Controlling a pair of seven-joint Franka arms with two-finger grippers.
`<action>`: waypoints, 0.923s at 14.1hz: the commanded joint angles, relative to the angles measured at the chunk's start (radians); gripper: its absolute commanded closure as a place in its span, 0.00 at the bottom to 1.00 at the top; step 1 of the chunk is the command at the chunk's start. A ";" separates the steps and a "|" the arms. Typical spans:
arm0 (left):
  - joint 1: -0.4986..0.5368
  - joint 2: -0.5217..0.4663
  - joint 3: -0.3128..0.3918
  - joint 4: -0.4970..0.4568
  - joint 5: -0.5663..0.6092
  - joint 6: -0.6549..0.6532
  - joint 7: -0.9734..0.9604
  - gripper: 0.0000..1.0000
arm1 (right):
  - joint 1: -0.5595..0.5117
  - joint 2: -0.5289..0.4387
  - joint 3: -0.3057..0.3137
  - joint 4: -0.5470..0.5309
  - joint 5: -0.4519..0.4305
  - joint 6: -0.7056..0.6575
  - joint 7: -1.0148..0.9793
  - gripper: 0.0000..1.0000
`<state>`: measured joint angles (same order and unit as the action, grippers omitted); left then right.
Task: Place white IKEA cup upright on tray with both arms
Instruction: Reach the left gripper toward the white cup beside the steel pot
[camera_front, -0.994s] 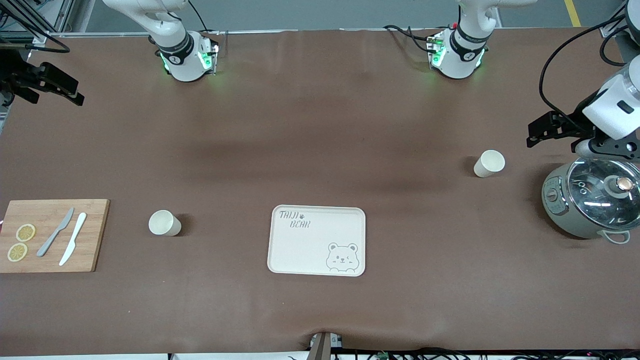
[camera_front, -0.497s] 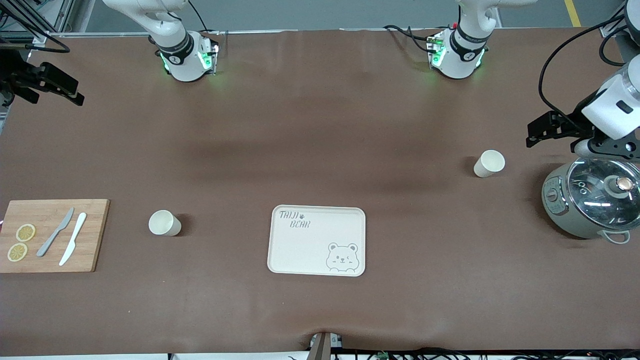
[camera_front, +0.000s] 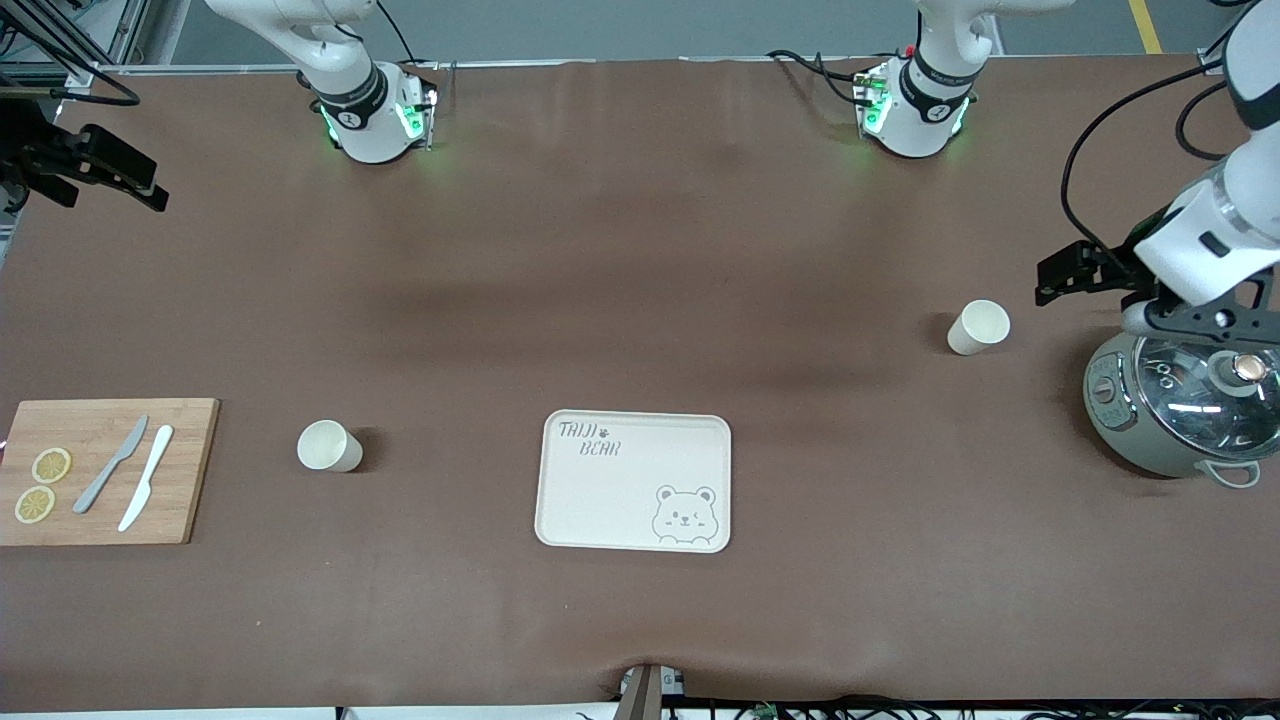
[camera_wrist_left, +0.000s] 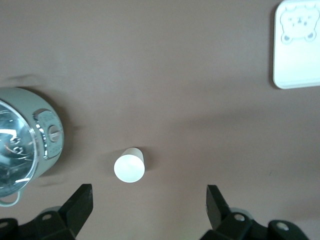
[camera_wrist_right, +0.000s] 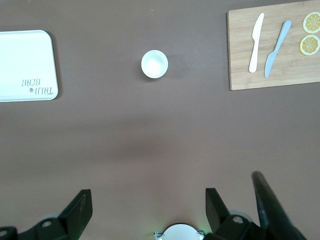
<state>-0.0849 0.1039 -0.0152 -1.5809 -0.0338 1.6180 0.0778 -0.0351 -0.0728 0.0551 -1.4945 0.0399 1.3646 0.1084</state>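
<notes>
Both jaws spread, empty; tray (camera_front: 600, 500) reads "TAIJI" and has a bear drawing.

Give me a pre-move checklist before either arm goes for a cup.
1. Tray bare, ready to receive cups: ok.
2. Cup near the cooker standing upright, apart from the rice cooker: ok.
3. Cup near the cutting board upright, apart from the cutting board: ok.
4. Left hand open, holding nothing: ok.
5. Right hand open, holding nothing: ok.
6. Left hand lined up over its cup: not ok, it hangs above the table beside the cooker, short of the cup.
</notes>
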 joint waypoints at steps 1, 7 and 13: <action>-0.036 0.068 -0.022 0.015 0.012 0.025 0.046 0.00 | -0.011 0.002 0.008 0.016 0.005 -0.013 0.007 0.00; -0.072 0.117 -0.037 -0.077 0.035 0.213 -0.027 0.00 | -0.011 0.002 0.008 0.016 0.005 -0.015 0.005 0.00; -0.059 0.060 -0.038 -0.357 0.048 0.506 -0.053 0.00 | -0.011 0.002 0.006 0.016 0.005 -0.013 0.007 0.00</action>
<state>-0.1560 0.2355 -0.0466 -1.7985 -0.0144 2.0155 0.0430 -0.0351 -0.0729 0.0549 -1.4945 0.0399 1.3645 0.1084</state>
